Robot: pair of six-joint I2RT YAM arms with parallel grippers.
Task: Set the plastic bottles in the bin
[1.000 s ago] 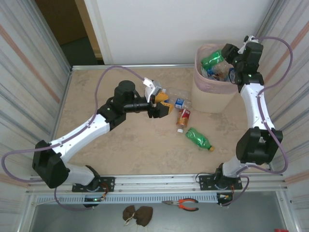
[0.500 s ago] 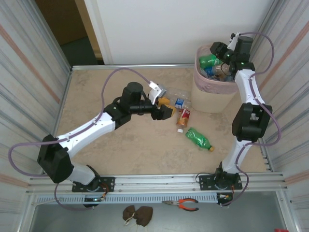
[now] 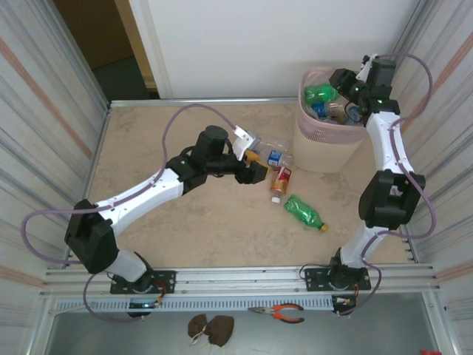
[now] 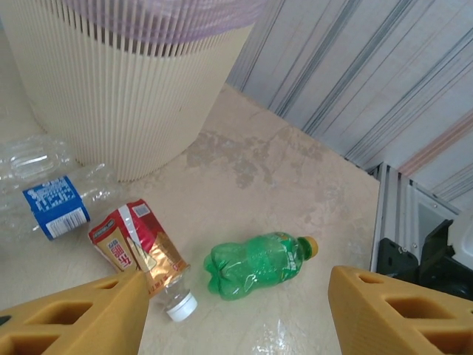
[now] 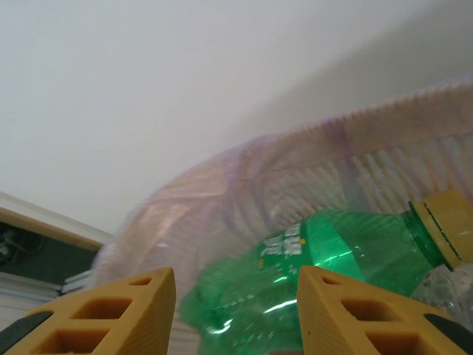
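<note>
The beige bin (image 3: 318,151) with a pink liner stands at the back right, holding a green bottle (image 3: 321,93) and several others. My right gripper (image 3: 342,80) hovers open over its rim. In the right wrist view that green bottle (image 5: 332,259) lies just beyond the spread fingers (image 5: 111,310), against the liner (image 5: 244,177). My left gripper (image 3: 255,168) is open beside the bottles left of the bin. In the left wrist view a green bottle (image 4: 255,265) lies on the table between my open fingers (image 4: 399,314), with a red-labelled bottle (image 4: 140,248), a blue-labelled clear bottle (image 4: 55,211) and the bin wall (image 4: 126,89) beyond.
On the table lie the green bottle (image 3: 304,212), the red-labelled one (image 3: 280,181) and the blue-labelled clear one (image 3: 275,157). Corrugated walls close in both sides. Pliers (image 3: 277,313) rest below the front rail. The table's left half (image 3: 148,140) is bare.
The left arm has come lower, keeping its gripper close to the loose bottles. The right wrist swung over the bin's far side; the green bottle stays in the bin.
</note>
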